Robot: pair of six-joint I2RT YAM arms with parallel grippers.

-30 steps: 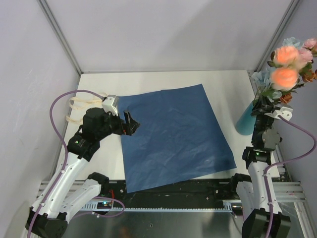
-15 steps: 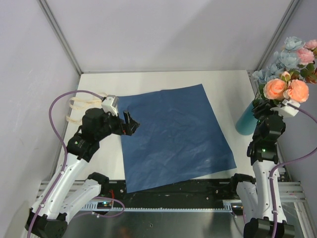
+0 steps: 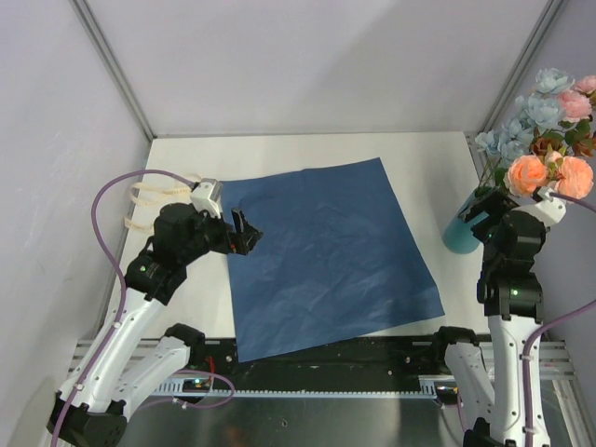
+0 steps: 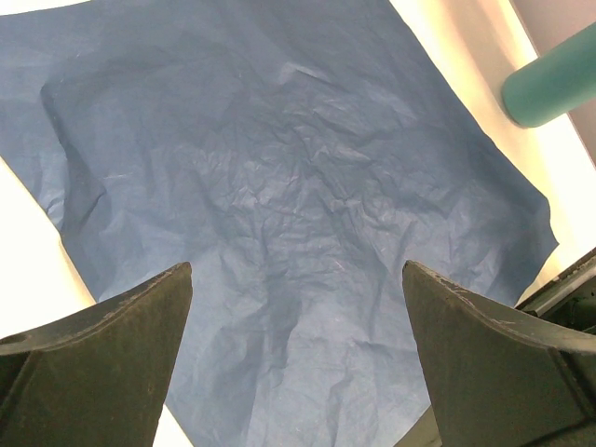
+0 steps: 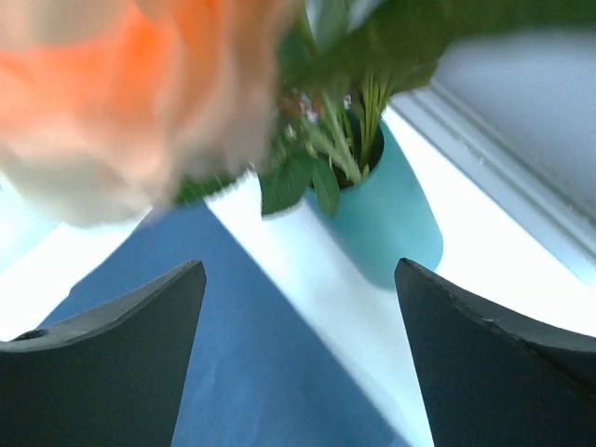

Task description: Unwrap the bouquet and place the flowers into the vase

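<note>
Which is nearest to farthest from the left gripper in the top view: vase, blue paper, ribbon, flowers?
1. blue paper: spread flat, its left edge under the left gripper.
2. ribbon: on the table's left side, behind the arm.
3. vase: far right edge.
4. flowers: standing in the vase, blooms at the top right.

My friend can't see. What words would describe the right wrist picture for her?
Flowers stand with their green stems in a teal vase on a white table. The open right gripper frames them, with blue paper below.
</note>
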